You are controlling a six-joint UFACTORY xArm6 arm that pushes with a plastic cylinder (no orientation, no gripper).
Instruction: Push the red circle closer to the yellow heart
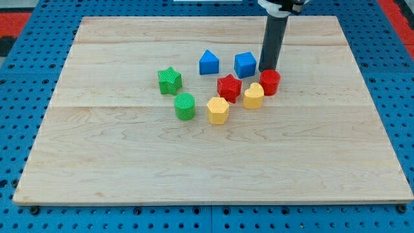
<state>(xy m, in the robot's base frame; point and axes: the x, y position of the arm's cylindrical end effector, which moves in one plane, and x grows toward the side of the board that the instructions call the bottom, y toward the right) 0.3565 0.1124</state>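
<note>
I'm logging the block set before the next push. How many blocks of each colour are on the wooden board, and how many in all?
Blue: 2, a blue triangular block and a blue cube
Green: 2, a green star and a green cylinder
Red: 2, a red star and a red circle
Yellow: 2, a yellow hexagon and a yellow heart
Total: 8

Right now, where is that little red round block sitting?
The red circle sits right of the board's centre, toward the view's top, touching the yellow heart at its lower left. My tip stands just behind it, beside the blue cube.
</note>
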